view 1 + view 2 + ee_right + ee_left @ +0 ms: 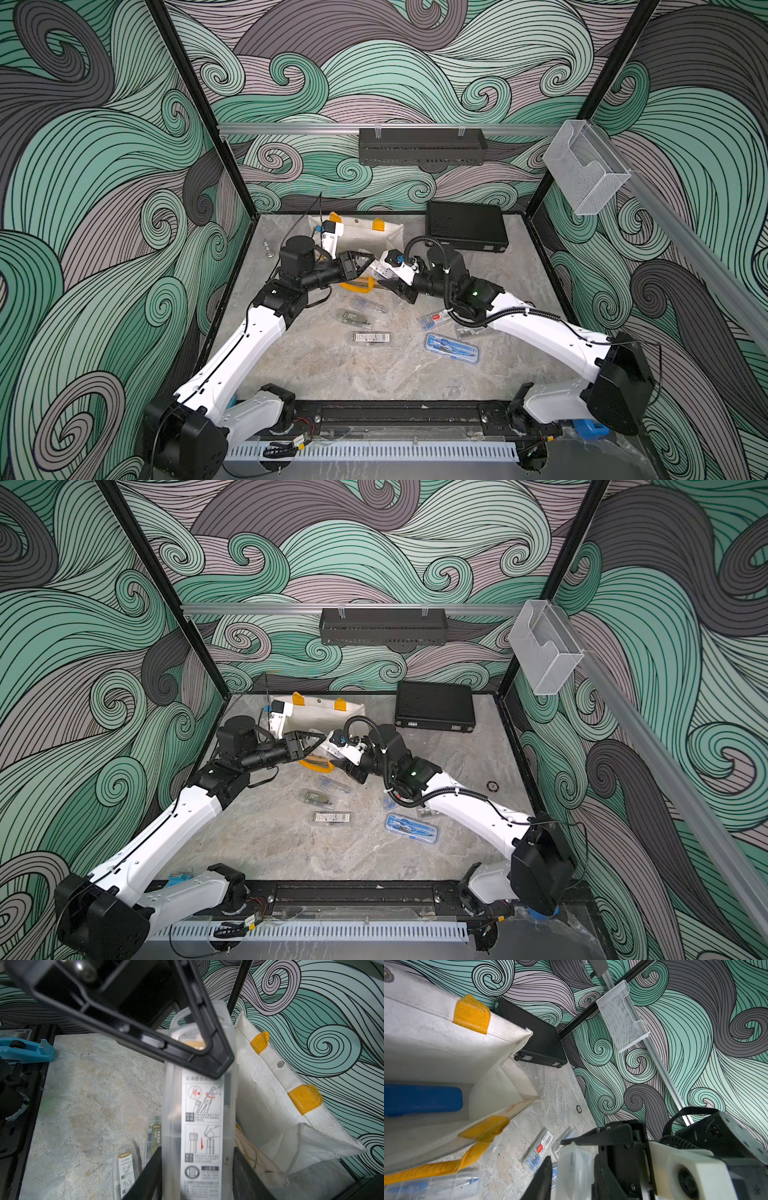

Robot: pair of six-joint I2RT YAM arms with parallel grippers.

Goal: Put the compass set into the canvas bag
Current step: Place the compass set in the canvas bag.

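A grey marbled tabletop point(374, 374) sits between walls point(415, 83) of green and grey swirls; at its back the canvas bag point(365, 235) lies with its mouth gaping toward the arms, a black hard case point(465, 226) beside it, and a blue case point(421, 1100) already inside. The compass set point(203, 1115), a translucent case with a printed label, is off the table just in front of the bag's near rim, not inside it. The right gripper point(197, 1148) clamps it by its narrow edges; the left gripper point(571, 1172) has its jaws on either side of the other end, one finger point(216, 1061) across the labelled face. Those jaws do not actually pinch yet, since the left wrist view shows a sliver of gap.

This reads as a handover, and that is where the risk seems greatest. If the right jaws let go before the left ones bite, the smooth case would likely fall among the loose cases point(370, 337) below. If both hold while the arms move differently, the case could twist and slide out. Going in, the long case may catch the soft rim and fold the mouth shut, or snag the yellow handle strap point(436, 1167) hanging outside the near rim; the blue case leaves less room on the bag's floor
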